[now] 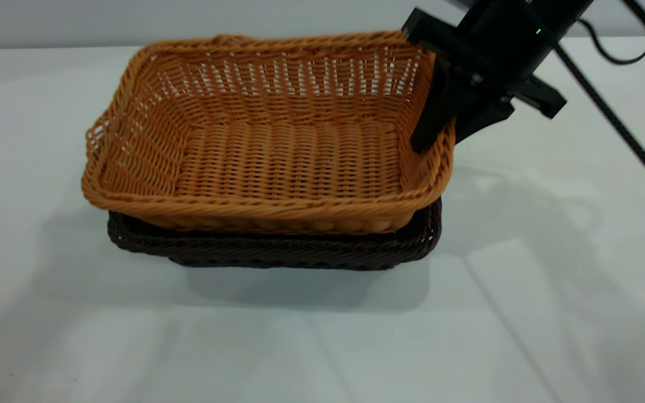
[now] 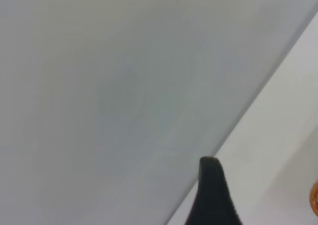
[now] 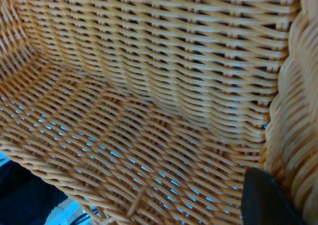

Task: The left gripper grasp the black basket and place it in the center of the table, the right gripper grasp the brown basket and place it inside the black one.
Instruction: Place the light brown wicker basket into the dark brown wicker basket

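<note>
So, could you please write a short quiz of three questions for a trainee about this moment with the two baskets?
1. True or false: the brown basket rests fully seated inside the black basket.
2. Which gripper is at the brown basket? A) left gripper B) right gripper
3. Fill in: the right gripper's fingers straddle the brown basket's ____ wall, as the exterior view shows it.

Key:
1. False; it sits tilted, one end raised above the black rim.
2. B
3. right

brown basket (image 1: 277, 140) nested tilted in black basket (image 1: 277, 249)
</note>
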`<state>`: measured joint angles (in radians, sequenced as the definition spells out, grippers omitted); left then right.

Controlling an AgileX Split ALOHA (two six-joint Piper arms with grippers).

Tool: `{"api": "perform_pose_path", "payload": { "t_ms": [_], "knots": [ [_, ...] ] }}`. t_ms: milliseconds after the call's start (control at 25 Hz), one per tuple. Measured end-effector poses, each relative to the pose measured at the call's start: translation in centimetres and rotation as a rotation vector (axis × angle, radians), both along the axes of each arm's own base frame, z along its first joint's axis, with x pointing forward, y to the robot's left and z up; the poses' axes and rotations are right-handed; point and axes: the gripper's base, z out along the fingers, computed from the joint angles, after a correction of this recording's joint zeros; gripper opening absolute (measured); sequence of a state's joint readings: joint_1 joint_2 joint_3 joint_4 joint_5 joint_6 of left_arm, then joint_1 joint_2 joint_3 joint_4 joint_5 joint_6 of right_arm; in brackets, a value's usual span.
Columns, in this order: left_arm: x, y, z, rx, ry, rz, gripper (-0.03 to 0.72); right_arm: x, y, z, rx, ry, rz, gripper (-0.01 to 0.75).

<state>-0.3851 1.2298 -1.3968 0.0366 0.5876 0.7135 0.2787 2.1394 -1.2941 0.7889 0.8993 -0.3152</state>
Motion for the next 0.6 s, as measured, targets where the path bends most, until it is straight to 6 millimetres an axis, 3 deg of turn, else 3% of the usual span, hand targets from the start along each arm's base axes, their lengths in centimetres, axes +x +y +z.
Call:
{"api": "perform_pose_path", "payload": {
  "t_ms": [160, 280, 440, 600],
  "knots": [
    [-0.1, 0.0, -0.2, 0.007, 0.018, 0.001, 0.47, 0.5, 0.1, -1.2, -0.014, 0.02, 0.02, 0.09],
    [-0.1, 0.1, -0.2, 0.01, 0.027, 0.001, 0.47, 0.5, 0.1, -1.4, -0.017, 0.024, 0.025, 0.168],
    [-0.2, 0.1, -0.3, 0.002, 0.035, 0.006, 0.47, 0.3, 0.2, -1.1, 0.004, 0.022, 0.081, 0.394],
    [-1.0, 0.3, 0.0, -0.066, 0.074, 0.028, 0.47, -0.6, 0.3, 0.8, 0.052, 0.029, 0.185, 0.596]
  ]
}}
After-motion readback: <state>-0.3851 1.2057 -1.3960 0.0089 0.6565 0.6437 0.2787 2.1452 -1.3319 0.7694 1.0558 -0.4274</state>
